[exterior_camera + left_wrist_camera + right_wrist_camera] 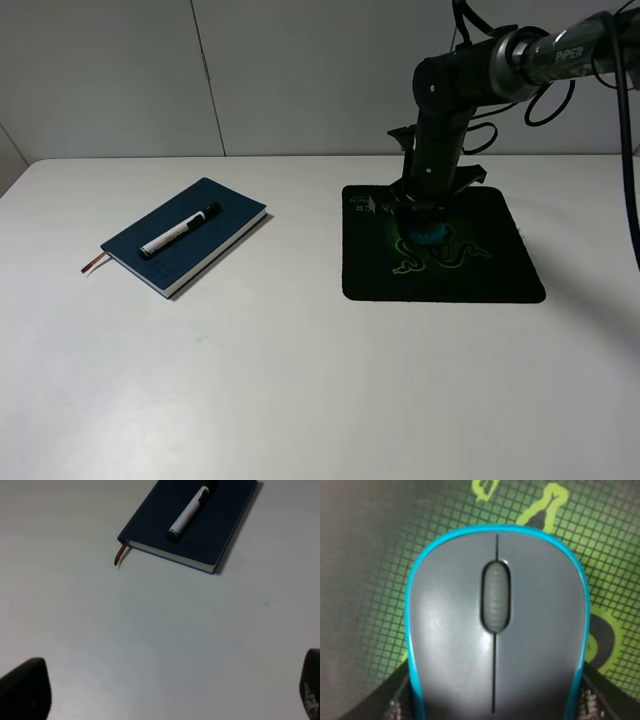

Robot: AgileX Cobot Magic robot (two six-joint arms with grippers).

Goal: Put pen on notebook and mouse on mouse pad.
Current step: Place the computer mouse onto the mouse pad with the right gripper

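With the mouse (496, 630) lying on the mouse pad (500, 268) over its green emblem, the right gripper (428, 226) stands directly above it, clamped on the mouse's teal sides, its long axis running away from the wrist. Release and a straight lift appear to be what remains. Left of the mouse pad, well apart, the pen (180, 231) lies along the notebook (150, 255) on the bench (300, 400). The left gripper (160, 695) has its jaws spread wide, empty, nearer the notebook.

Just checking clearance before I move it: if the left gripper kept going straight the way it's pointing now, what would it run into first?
Probably the bare table: its wrist view looks down onto open tabletop between the spread fingers. The notebook with the pen lies farther along that line; depth is unclear.
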